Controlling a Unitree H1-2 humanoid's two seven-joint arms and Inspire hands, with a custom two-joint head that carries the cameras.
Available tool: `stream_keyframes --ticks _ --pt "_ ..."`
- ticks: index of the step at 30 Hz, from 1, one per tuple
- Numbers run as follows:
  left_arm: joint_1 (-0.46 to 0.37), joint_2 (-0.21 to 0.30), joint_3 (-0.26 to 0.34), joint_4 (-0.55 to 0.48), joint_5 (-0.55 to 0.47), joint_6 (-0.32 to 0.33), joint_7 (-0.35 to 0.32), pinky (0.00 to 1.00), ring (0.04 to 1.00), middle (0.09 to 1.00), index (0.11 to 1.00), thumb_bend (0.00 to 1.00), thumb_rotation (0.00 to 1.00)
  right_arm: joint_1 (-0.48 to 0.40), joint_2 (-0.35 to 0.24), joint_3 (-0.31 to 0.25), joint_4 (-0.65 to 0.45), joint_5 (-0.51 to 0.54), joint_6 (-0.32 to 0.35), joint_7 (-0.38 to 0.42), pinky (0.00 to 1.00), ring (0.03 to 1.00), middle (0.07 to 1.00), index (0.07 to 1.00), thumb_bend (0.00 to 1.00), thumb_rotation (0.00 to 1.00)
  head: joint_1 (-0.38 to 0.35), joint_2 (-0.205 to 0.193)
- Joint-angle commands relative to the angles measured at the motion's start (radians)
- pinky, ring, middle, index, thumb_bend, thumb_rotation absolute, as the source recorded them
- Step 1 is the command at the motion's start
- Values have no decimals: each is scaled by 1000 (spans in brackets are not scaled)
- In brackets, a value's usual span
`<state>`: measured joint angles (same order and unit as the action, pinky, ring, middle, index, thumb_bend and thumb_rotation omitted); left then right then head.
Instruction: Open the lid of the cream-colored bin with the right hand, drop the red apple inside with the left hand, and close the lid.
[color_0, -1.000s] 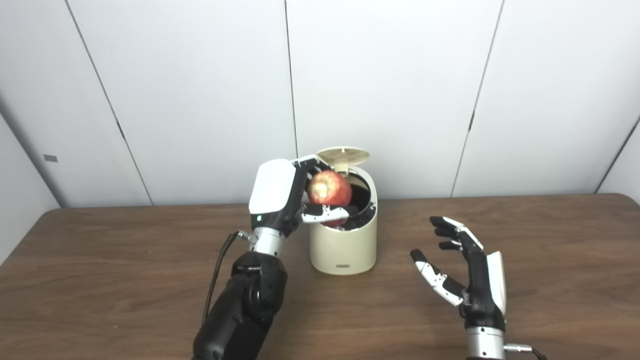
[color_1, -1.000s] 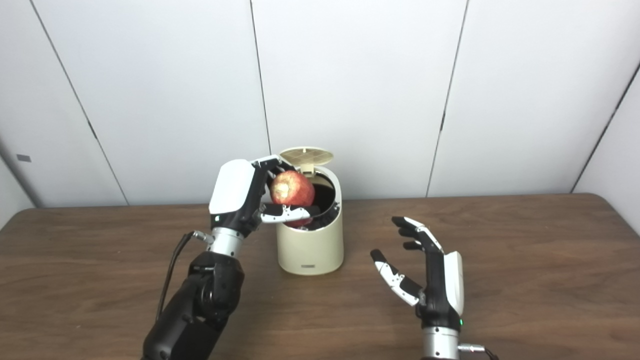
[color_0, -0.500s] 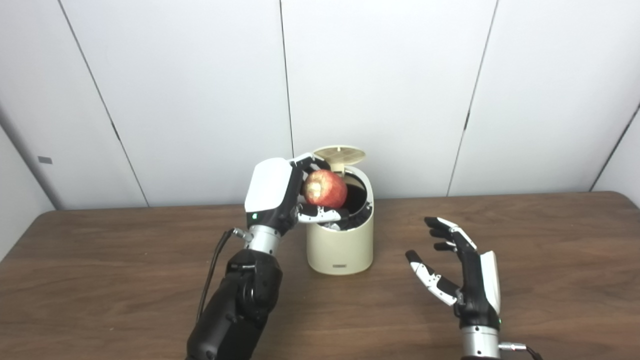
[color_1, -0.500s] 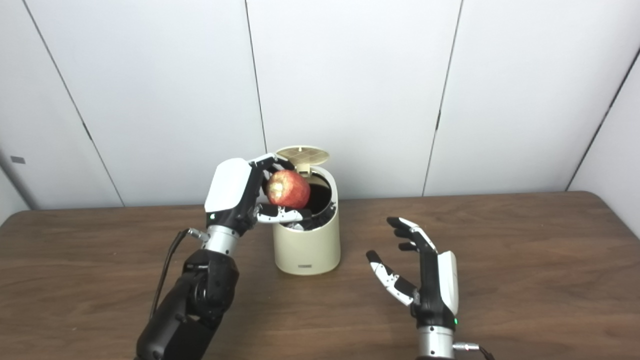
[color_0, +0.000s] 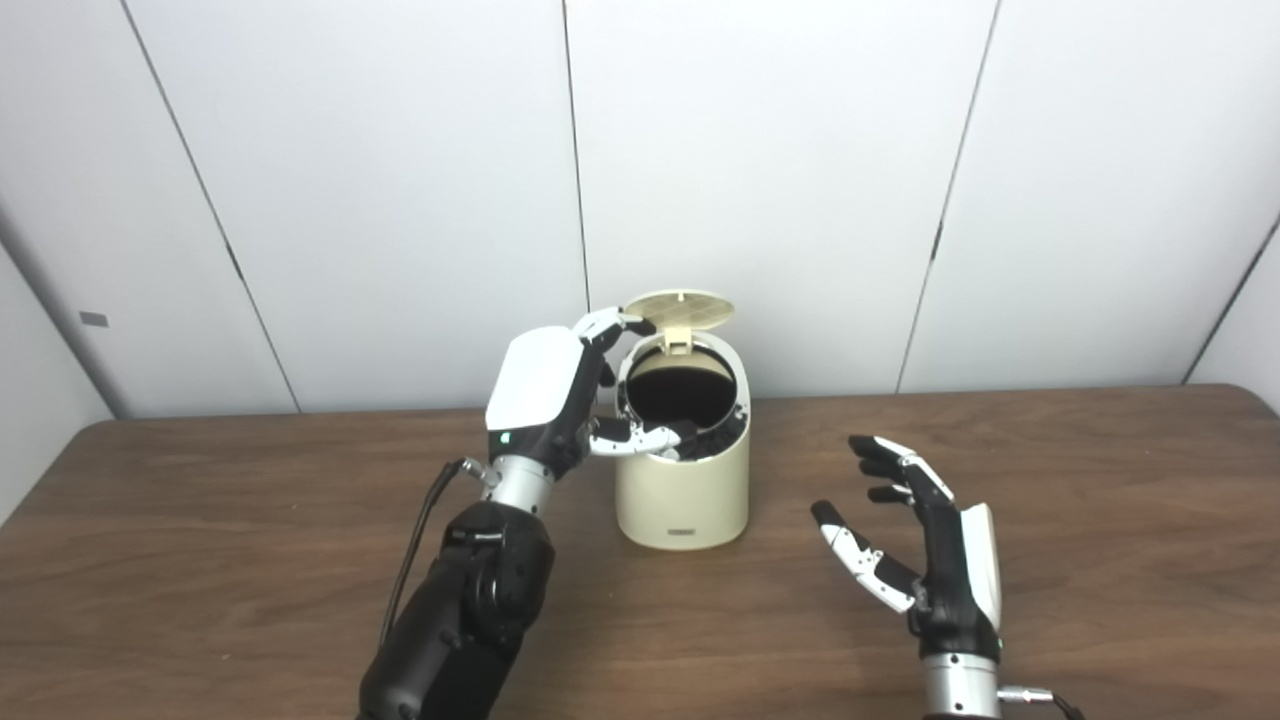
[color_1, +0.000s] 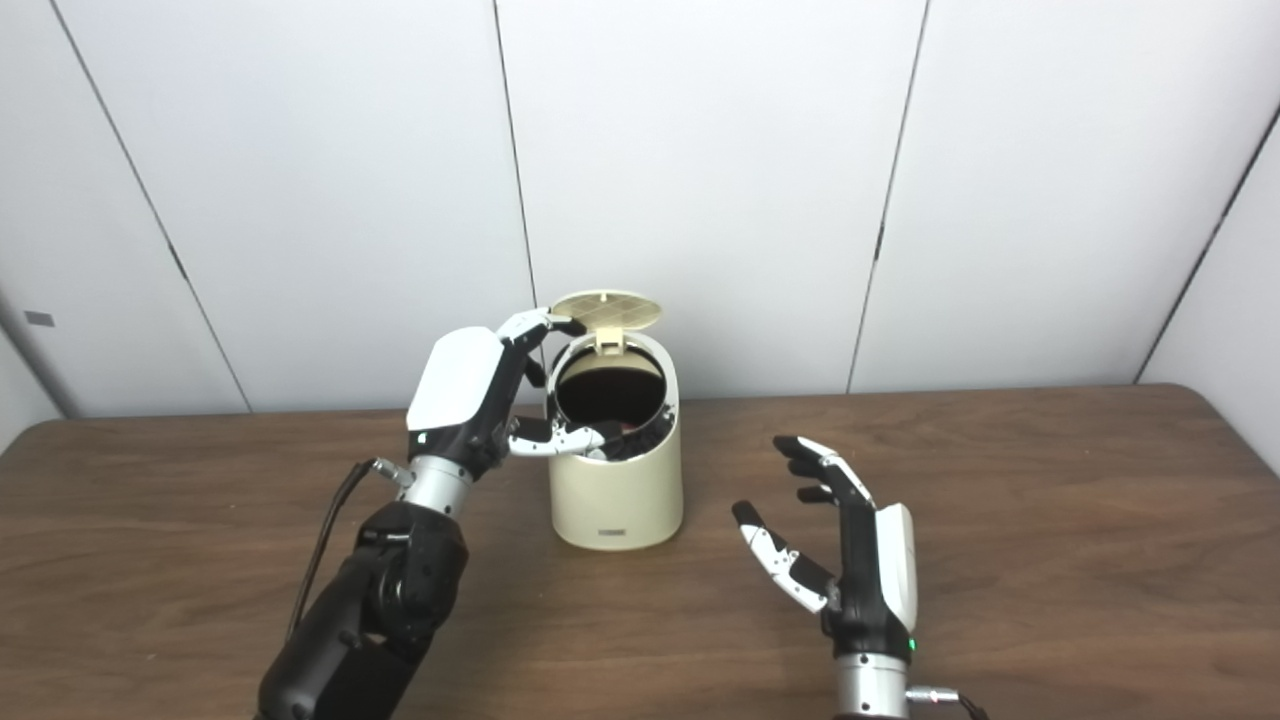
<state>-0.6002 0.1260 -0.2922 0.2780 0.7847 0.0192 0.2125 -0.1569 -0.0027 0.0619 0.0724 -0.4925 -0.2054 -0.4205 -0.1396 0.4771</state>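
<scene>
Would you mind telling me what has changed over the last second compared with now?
The left hand has let go of the red apple: it was held over the bin's mouth and is no longer in view, presumably dropped inside. That hand is now open beside the rim. The lid stays up, the bin has not moved, and the right hand stays open above the table.

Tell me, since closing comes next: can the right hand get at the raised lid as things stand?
Probably yes. The right hand is open, right of the bin; only the left hand sits near the lid.
</scene>
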Motion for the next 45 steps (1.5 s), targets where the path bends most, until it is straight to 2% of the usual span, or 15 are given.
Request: stream_keyframes --ticks 1,5,7,8,9,11,13,15,23,28,32,35,37,40,45 --pt "-37 7 -11 -20 8 -13 -4 626 781 863 847 1000 212 26 13 12 15 -7 -23 -4 612 718 736 712 278 294 -1 1" --pt "-35 7 -11 -31 -2 -11 -1 601 753 835 822 1000 181 27 13 10 15 2 -24 -1 619 723 741 714 276 264 0 2" --pt "-31 0 2 -47 -32 3 -21 385 516 727 751 1000 153 25 11 11 17 -3 -21 -2 617 720 739 714 277 276 4 0" --pt "-23 -16 28 -62 -79 19 -35 341 465 703 735 1000 145 24 10 12 19 -6 -21 -3 616 720 739 714 277 278 5 -1" --pt "-18 -28 46 -70 -113 30 -44 290 399 586 679 955 92 23 9 12 21 -7 -21 -3 617 721 739 714 277 288 5 -2" --pt "2 -72 118 -82 -253 9 -40 256 352 515 613 910 37 20 9 12 23 -6 -18 -1 618 723 739 714 278 299 6 -3" --pt "28 -112 203 -94 -420 -34 -50 295 384 468 538 601 7 18 9 12 25 -4 -13 2 620 724 739 713 280 308 8 -6" --pt "52 -133 273 -101 -567 -89 -75 351 435 488 492 529 1 18 8 13 25 -4 -8 6 622 726 740 714 279 314 8 -7" --pt "148 -130 363 -225 -819 -130 -167 316 407 482 521 501 0 14 -2 11 34 6 -17 10 622 728 741 716 276 289 21 -13" --pt "213 -77 371 -276 -907 -173 -241 292 400 490 524 499 0 12 -5 8 44 6 -23 7 605 716 733 709 276 271 22 -16" --pt "273 -54 405 -293 -900 -213 -226 302 399 483 532 497 0 12 -7 1 33 32 -48 7 603 710 729 705 296 271 30 -12" --pt "302 -39 421 -279 -863 -254 -209 370 438 485 501 508 0 2 -25 5 -2 15 -48 15 628 726 743 723 300 394 31 -9" --pt "318 -17 421 -265 -823 -285 -207 484 553 583 497 492 56 -12 -48 14 -23 -14 -60 17 667 754 768 753 311 548 29 -7" --pt "339 8 412 -261 -779 -300 -209 576 630 649 498 484 77 -41 -95 23 -43 -24 -77 48 725 808 829 811 385 750 26 -6" --pt "353 35 395 -241 -802 -265 -242 599 653 670 498 484 79 -101 -143 21 -124 -32 -11 133 792 869 886 881 539 877 21 -6"
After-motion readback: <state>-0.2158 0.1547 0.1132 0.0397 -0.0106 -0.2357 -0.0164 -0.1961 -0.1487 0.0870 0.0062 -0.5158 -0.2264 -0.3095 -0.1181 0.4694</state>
